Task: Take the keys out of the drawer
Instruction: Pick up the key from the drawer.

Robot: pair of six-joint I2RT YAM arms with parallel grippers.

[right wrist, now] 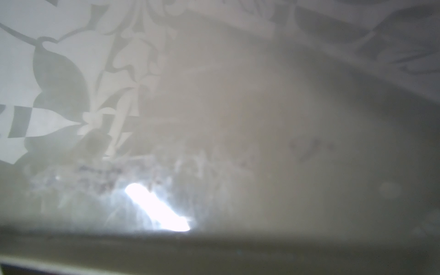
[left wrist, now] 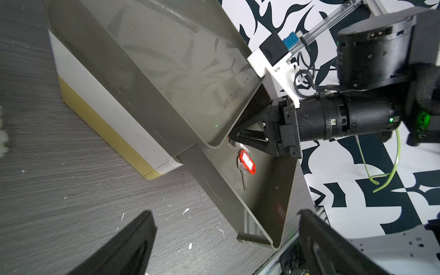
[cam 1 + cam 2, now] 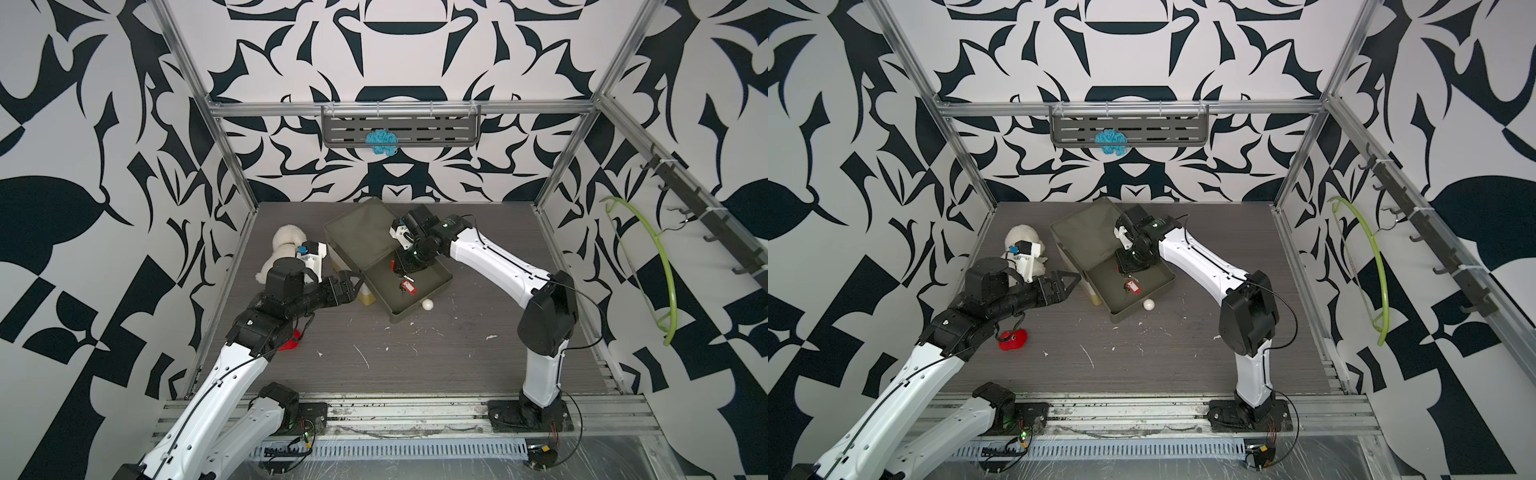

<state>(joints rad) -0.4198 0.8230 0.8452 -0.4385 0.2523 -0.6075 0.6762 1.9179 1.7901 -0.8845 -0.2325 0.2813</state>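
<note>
Jaws of right gripper (image 2: 234,139) are sitting narrow at keys (image 2: 246,164) inside the open drawer (image 2: 281,190), hold unclear; left gripper (image 2: 225,214) gaping empty.

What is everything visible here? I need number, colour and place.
table: one, grey, under everything
box: one, white-yellow, olive top, table back
drawer: one, olive, pulled out of the box
keys: one bunch, silver with red tag, in drawer
ball: one, white, table, by drawer front
plush toy: one, white, left of the box
red toy: one, red, table, front left
shelf: one, grey, back wall
blue toy: one, blue, on the shelf
hanger: one, green, right wall
left gripper: black, open, beside the box
right gripper: black, in drawer, by keys
</note>
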